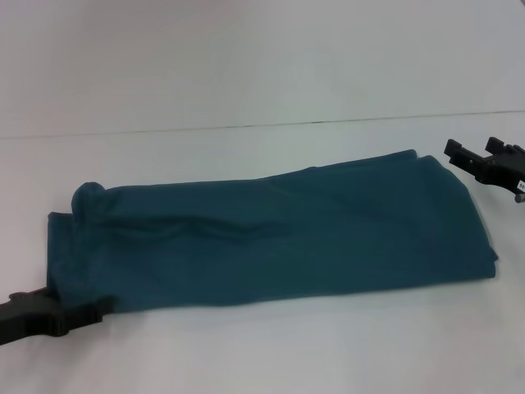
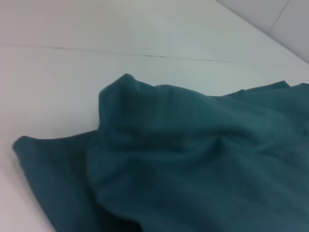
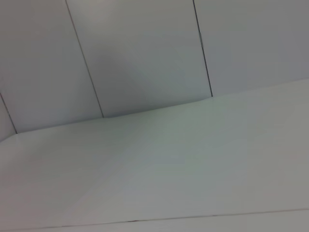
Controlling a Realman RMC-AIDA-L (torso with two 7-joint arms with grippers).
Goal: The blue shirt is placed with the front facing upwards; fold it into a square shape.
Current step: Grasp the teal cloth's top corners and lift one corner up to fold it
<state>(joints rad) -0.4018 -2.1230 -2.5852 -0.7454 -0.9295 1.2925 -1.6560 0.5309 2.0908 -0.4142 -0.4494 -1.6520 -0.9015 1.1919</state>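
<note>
Blue shirt (image 1: pixel 271 234), dark teal cotton, lies as a long folded band across the middle of the white desk (image 1: pixel 246 66), lettering hidden, so the lengthwise folds look done. One end bunches up into a raised hump near the desk's left edge. Left gripper (image 1: pixel 78 316) sits low at the desk's front-left, touching or just beside that end's front corner, likely placed to lift it for the crosswise fold; jaw state: open. Right gripper (image 1: pixel 469 156) hovers off the far end, clear of cloth, jaws apart and empty.
</note>
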